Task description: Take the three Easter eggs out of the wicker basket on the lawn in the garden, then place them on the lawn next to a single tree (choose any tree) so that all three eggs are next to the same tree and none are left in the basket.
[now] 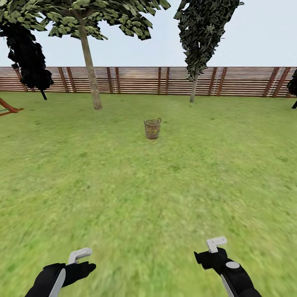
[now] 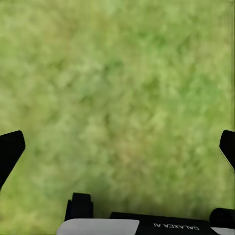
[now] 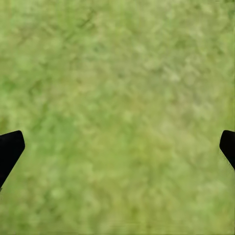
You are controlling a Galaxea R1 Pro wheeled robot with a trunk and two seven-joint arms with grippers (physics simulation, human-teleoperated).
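Note:
The wicker basket (image 1: 152,128) stands upright on the lawn (image 1: 148,198), far ahead of me and near the middle of the head view. Something yellowish shows through its lattice, too small to make out as separate eggs. The tree (image 1: 90,70) with the thick slanted trunk rises behind and left of the basket, in front of the fence. My left gripper (image 1: 80,267) and right gripper (image 1: 206,258) hang low over the grass close to me. In the wrist views the left gripper (image 2: 117,147) and the right gripper (image 3: 117,147) are both open with only grass between their fingers.
A brown slatted fence (image 1: 140,80) closes the back of the garden. A slim straight-trunked tree (image 1: 194,84) stands behind and right of the basket, and a near-black conifer (image 1: 29,62) at the far left. Part of a wooden playset (image 1: 8,108) shows at the left edge.

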